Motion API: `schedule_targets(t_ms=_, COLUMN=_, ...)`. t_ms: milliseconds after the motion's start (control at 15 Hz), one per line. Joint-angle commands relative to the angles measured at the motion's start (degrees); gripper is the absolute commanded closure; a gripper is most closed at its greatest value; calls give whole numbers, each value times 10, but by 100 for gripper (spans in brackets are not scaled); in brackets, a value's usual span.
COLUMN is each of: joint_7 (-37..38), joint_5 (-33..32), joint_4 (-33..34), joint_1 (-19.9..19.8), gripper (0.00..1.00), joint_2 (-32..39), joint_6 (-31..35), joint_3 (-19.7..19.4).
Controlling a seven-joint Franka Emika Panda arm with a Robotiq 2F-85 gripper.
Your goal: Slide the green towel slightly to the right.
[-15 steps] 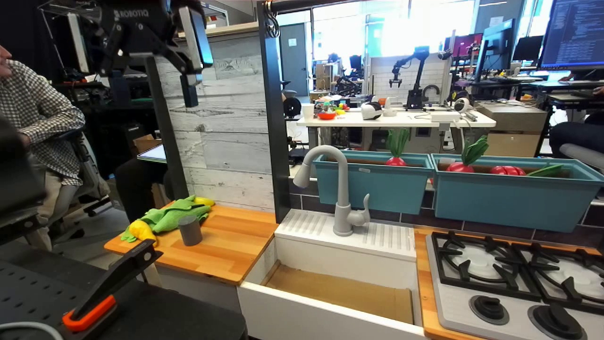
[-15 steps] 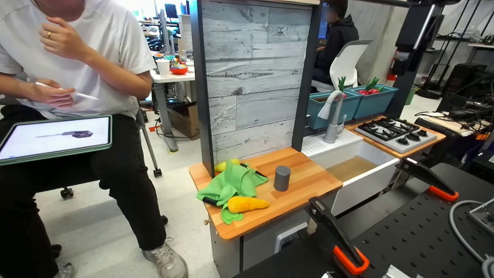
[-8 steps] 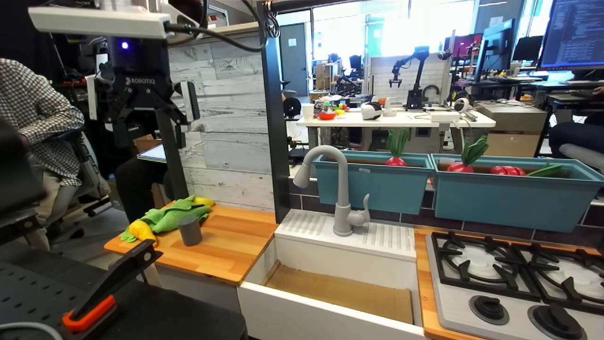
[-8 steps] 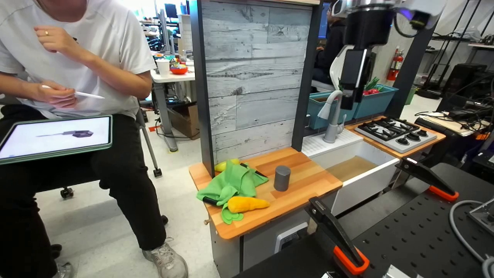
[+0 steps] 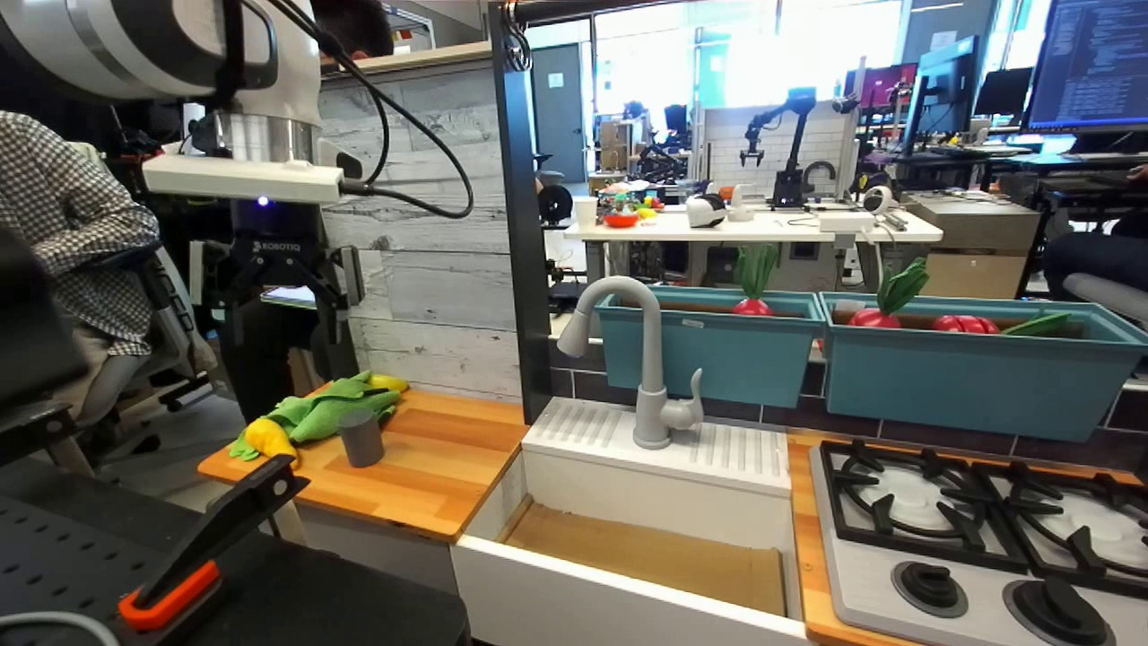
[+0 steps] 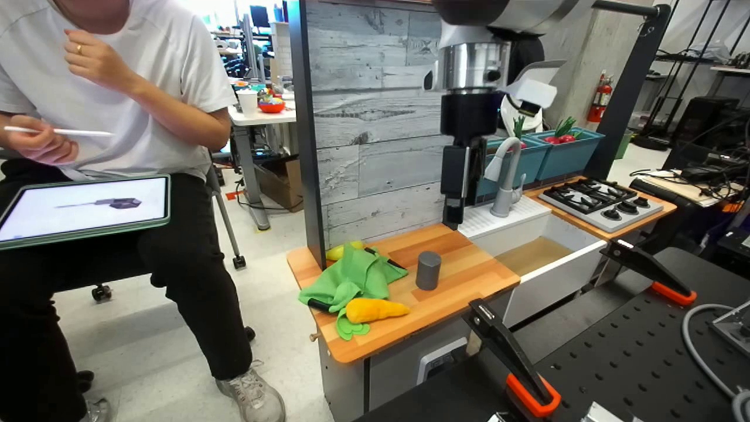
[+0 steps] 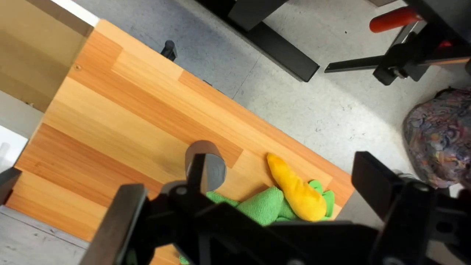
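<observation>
Grey-white boards form the panel (image 6: 387, 129) in the upper middle of an exterior view. Below it, the wooden counter (image 6: 469, 278) crosses the lower middle. The gripper (image 5: 287, 327) hangs at the left of an exterior view, pointing down above counter height; its fingers (image 7: 371, 184), entering from the bottom of the wrist view, are parted wide. The green towel (image 6: 357, 275) lies rumpled on the counter's left end, lower middle of an exterior view, well apart from the gripper. An orange carrot shape (image 6: 376, 309) touches its lower edge. A grey cylinder (image 6: 428, 271) stands upright just to the towel's right. Behind the towel a yellow thing (image 6: 336, 253) shows, partly hidden.
</observation>
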Motion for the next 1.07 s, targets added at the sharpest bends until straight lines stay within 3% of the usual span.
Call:
schedule_targets(t_ms=0, joint_7=24, joint_5=-42, joint_4=64, joint_1=11, gripper=0, joint_2=77, joint_6=19, joint_3=12)
schedule_targets(t_ms=600, joint_7=66, joint_5=-114, joint_4=167, joint_1=54, gripper=0, joint_2=201, joint_6=48, joint_3=29)
schedule_targets(t_ms=933, joint_7=61, joint_5=-128, joint_4=207, joint_1=70, gripper=0, joint_2=236, joint_6=34, joint_3=29)
schedule_targets(t_ms=1000, joint_7=63, joint_5=-118, joint_4=184, joint_1=59, gripper=0, joint_2=220, joint_6=39, joint_3=37)
